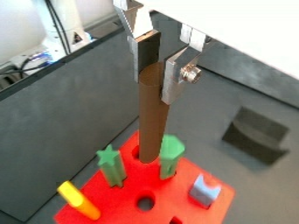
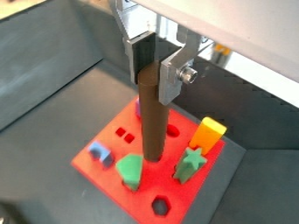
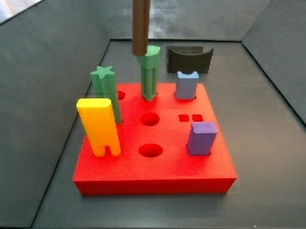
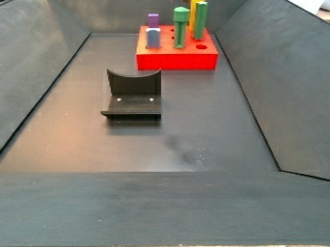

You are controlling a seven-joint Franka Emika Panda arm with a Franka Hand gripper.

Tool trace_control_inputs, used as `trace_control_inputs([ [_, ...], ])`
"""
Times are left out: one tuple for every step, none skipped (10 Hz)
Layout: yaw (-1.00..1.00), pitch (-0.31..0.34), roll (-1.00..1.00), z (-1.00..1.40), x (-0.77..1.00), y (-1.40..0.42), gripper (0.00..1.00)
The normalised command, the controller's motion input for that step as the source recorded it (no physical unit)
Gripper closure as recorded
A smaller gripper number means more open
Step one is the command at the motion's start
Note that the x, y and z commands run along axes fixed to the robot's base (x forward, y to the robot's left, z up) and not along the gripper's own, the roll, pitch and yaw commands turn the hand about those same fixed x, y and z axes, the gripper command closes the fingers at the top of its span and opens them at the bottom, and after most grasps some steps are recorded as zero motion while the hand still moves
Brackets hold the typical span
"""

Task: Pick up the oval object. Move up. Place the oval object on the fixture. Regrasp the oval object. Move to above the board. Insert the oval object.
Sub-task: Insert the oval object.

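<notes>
- I have the gripper (image 1: 162, 54) above the board (image 1: 187, 206), its silver fingers (image 1: 180, 72) clamped on the upper part of the oval object (image 1: 151, 109), which hangs upright beneath them.
- In both wrist views the peg's lower end hangs well above the board, just beside the green peg (image 1: 172, 156); I judge it not yet at its hole.
- In a side view the oval object (image 3: 139, 27) hangs in front of the green peg (image 3: 149, 72), high above the board; the fixture (image 3: 189, 60) stands empty just behind the board (image 3: 156, 170).
- The step in hand looks like the insertion. I would keep the peg vertical, line its oval section with the hole, and descend slowly.
- The green star peg (image 1: 111, 164) and green peg crowd the hole, so I would avoid any sideways drift.
- I would open only once the peg is seated.
</notes>
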Motion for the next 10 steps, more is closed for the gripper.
trace_control_inputs([
  [-0.50, -0.174, -0.15, 0.00, 0.10, -0.41, 1.00],
  [-0.64, -0.131, -0.11, 0.00, 0.05, -0.39, 1.00],
  [-0.81, -0.061, -0.04, 0.00, 0.03, -0.35, 1.00],
  [-0.87, -0.013, 0.00, -0.07, 0.03, -0.36, 1.00],
  [-0.91, 0.000, 0.00, -0.16, 0.02, -0.31, 1.00],
  [-0.94, 0.000, 0.00, -0.21, 0.01, -0.28, 1.00],
  [-0.95, 0.000, 0.00, -0.23, 0.01, -0.25, 1.00],
  [-0.94, 0.000, 0.00, -0.23, 0.01, -0.26, 1.00],
  [-0.94, 0.000, 0.00, -0.23, 0.01, -0.26, 1.00],
  [-0.95, 0.000, 0.00, -0.23, 0.01, -0.25, 1.00],
])
